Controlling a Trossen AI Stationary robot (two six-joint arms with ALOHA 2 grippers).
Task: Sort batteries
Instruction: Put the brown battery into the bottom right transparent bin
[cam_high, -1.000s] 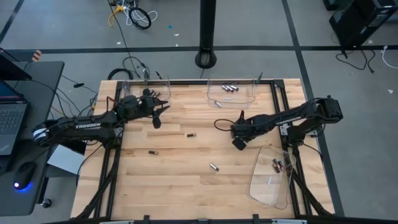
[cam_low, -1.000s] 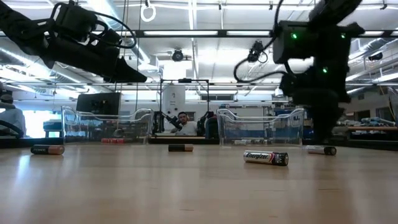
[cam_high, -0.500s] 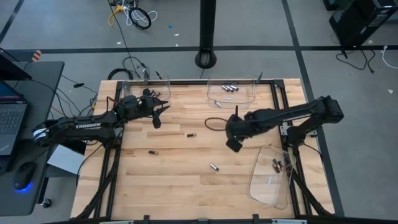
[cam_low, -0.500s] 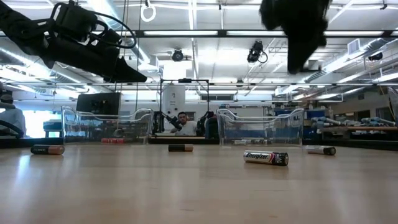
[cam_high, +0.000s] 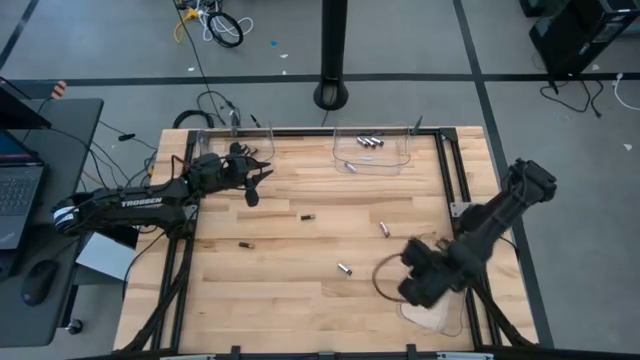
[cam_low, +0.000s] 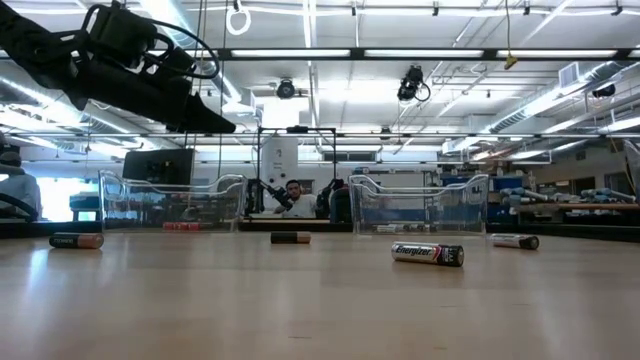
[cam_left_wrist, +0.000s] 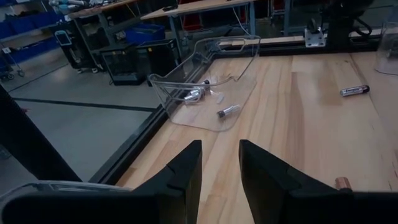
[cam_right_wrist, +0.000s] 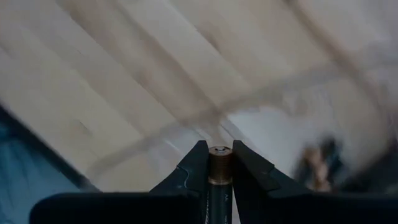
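Swinging from mid-table to the near right corner within a second, the right gripper (cam_high: 415, 292) now hangs at the rim of the clear tray (cam_high: 436, 317) there, its fingers (cam_right_wrist: 194, 167) clamped on a copper-ended battery (cam_right_wrist: 219, 163) held end-out between them. The delivery looks all but made; to finish it well, the cell should sit fully past the tray's wall, and low, before the jaws part (a round cell dropped on the rim will likely roll back onto the wood). The left gripper (cam_left_wrist: 219, 180) waits, empty with a gap between its fingers, above the far left of the table. Loose batteries remain on the boards: one near the centre (cam_high: 308, 217), one left of it (cam_high: 243, 244), one nearer the front (cam_high: 344, 268), another right of centre (cam_high: 383, 229).
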